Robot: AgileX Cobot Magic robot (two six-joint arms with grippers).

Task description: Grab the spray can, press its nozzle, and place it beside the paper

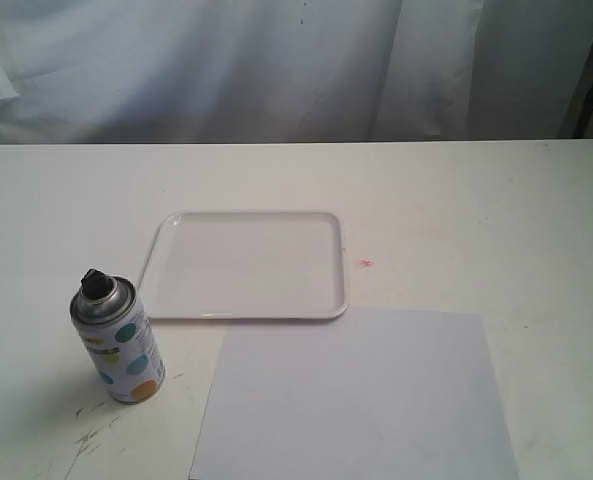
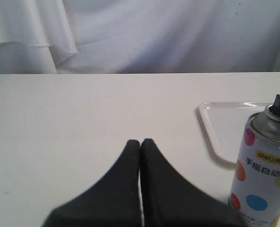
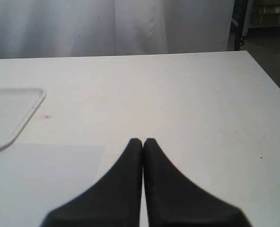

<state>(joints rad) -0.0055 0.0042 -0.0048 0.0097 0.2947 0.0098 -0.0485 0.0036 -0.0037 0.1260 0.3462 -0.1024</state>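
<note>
The black tapered left pincer (image 2: 140,142) and the right pincer (image 3: 143,141) have tips pressed together, holding nothing. Nearest the exterior camera lies the large flat pale bluish-white paper (image 1: 356,400); at its 9 o'clock, apart from it, the small white dotted silver-domed spray can (image 1: 119,340) stands upright on the white worktop (image 1: 496,220), small black plastic nozzle (image 1: 98,284) on top. Farther, at the can's 1 o'clock, sits the glossy white rimmed tray (image 1: 341,270). Reaching in without spreading the left pincer would likely topple the smooth can; a loose grip could let it slip under the nozzle press, or spray might land on the paper
</note>
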